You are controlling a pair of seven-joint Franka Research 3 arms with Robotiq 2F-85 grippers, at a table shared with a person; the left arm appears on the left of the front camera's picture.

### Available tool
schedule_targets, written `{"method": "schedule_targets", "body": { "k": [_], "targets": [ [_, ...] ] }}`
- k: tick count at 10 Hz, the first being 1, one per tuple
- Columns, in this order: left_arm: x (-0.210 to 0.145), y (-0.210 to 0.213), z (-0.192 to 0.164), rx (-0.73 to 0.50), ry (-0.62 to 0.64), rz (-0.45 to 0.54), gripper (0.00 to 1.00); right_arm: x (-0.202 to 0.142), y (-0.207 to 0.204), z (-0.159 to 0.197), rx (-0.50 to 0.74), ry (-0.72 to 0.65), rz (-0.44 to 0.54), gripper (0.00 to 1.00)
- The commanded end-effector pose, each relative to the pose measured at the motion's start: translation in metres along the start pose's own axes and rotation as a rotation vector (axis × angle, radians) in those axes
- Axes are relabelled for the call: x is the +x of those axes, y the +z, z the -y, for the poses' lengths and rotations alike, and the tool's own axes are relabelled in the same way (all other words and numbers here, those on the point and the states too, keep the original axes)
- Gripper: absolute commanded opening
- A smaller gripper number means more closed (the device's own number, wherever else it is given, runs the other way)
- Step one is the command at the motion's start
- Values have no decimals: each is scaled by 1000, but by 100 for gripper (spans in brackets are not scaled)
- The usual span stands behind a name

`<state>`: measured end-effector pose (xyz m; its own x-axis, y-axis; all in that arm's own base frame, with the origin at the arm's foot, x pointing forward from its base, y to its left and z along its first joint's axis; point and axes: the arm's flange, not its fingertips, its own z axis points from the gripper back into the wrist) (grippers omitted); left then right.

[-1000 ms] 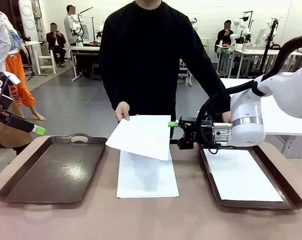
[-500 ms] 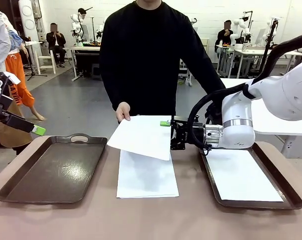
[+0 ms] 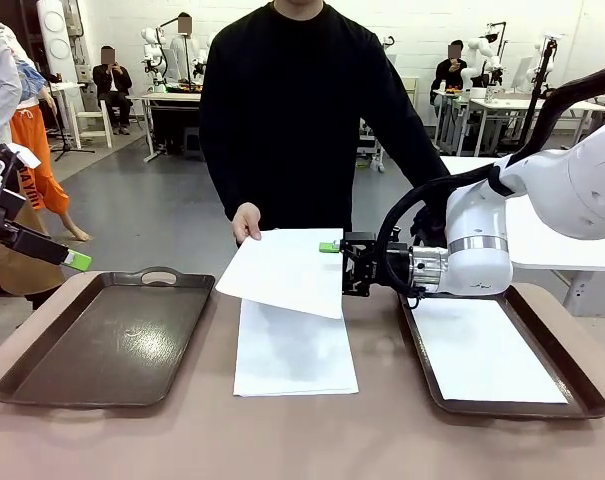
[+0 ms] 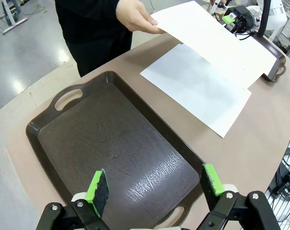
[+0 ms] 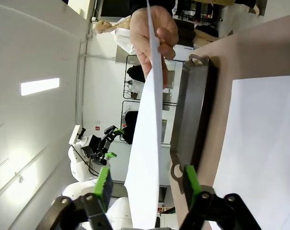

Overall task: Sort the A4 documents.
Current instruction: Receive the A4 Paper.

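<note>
The person's hand (image 3: 245, 222) is holding a white sheet (image 3: 282, 270) out above the middle of the table (image 3: 282, 440), pinching its far left corner while the rest is drooping slightly. The right gripper (image 5: 147, 182) is closing around the sheet's right-hand edge. One green pad is sitting on each side of the paper, and neither is pressing it as far as the right wrist view shows. The left gripper (image 4: 155, 182) is hanging wide open, holding nothing, over the dark brown left tray (image 3: 102, 335). Under the held sheet, a stack of sheets (image 3: 294, 355) is lying flat on the table between the trays, and another sheet (image 3: 487, 350) is lying flat inside the right tray (image 3: 422, 350). Every page is looking blank, thin and rectangular, smaller than a tray. Paper like this is probably behaving as very light, limp and smooth, so it is likely to flop, slide or crease. The sensible hold is a flat pinch slightly in from an edge, while the person's hand is steadying it.
</note>
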<state>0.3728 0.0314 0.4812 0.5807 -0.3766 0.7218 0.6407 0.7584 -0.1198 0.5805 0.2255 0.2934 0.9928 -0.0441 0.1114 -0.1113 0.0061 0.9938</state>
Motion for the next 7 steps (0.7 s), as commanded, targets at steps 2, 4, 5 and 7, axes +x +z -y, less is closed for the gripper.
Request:
{"method": "schedule_targets", "body": {
  "k": [2,4,5,7],
  "targets": [
    [-2,-2,-3,-10,-15,8,100,1,-2,-3,18,-22,-2,46],
    [-2,-2,-3,-10,-15,8,100,0,-1,-2,19,-30,-8,28],
    [-2,-2,-3,-10,-15,8,100,-1,-1,-1,19,-36,-13,38],
    [-2,-2,-3,-10,-15,8,100,-1,-1,-1,22,-38,-15,20]
  ]
}}
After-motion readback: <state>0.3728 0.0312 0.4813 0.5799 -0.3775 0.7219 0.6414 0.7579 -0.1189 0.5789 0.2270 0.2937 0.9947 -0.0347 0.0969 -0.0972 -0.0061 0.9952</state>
